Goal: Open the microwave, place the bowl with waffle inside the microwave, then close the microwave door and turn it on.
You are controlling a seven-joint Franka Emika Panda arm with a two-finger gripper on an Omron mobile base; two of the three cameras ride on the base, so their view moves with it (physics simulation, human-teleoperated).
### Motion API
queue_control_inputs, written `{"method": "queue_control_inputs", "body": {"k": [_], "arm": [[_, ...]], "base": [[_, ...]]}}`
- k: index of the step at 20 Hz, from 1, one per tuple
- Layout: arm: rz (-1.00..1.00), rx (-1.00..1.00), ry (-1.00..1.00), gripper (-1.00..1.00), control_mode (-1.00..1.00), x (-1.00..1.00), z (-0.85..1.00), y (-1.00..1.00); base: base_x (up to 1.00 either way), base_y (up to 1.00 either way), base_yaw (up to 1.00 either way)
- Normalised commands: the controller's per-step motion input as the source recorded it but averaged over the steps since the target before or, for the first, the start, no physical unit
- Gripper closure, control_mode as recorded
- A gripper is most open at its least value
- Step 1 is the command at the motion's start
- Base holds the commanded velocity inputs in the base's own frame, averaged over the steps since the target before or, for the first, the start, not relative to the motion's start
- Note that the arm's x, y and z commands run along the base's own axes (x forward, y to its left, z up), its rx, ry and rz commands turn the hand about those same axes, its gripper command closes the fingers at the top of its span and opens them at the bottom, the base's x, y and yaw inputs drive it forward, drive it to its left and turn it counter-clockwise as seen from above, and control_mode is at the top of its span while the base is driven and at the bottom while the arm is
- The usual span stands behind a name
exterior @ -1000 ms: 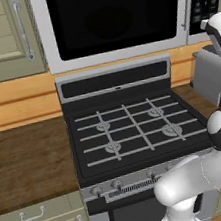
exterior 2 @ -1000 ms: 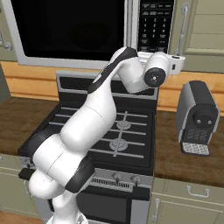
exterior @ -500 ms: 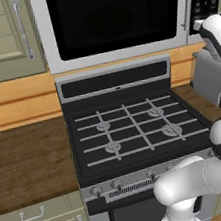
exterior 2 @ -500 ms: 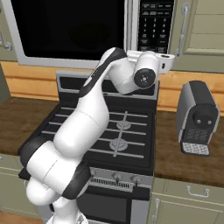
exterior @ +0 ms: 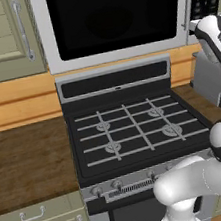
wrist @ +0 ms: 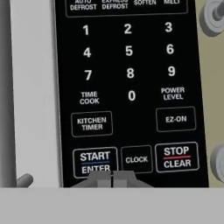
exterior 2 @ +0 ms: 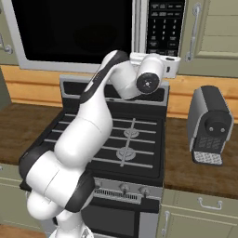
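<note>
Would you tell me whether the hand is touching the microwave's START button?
Cannot tell: in the hand view the shut hand sits right below the START/ENTER button on the microwave, but no gap or contact shows plainly.

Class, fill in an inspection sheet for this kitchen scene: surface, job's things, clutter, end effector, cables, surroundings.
Surface: wooden counter beside black stove.
Job's things: microwave door closed; keypad with START/ENTER button. Bowl and waffle: nothing seen.
Clutter: coffee machine on the counter.
End effector: end effector shut, tips together at the START/ENTER button.
Cables: nothing seen.
Surroundings: beige cabinets, drawers below.
</note>
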Motion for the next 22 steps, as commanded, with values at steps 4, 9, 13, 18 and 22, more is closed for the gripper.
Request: {"method": "queue_control_inputs", "body": {"k": [4, 9, 13, 18, 22], "arm": [[0.0, 0.0, 0.0, 1.0, -1.0, 0.0, 0.0, 0.07], [0.0, 0.0, 0.0, 1.0, -1.0, 0.06, 0.0, 0.0], [0.01, 0.0, 0.0, 1.0, -1.0, 0.18, 0.0, 0.0], [0.03, 0.0, 0.01, 1.0, -1.0, 0.22, -0.01, 0.0], [0.02, 0.0, 0.01, 1.0, -1.0, 0.28, -0.07, 0.0]], "base": [[0.0, 0.0, 0.0], [0.0, 0.0, 0.0], [0.0, 0.0, 0.0], [0.0, 0.0, 0.0], [0.0, 0.0, 0.0]]}}
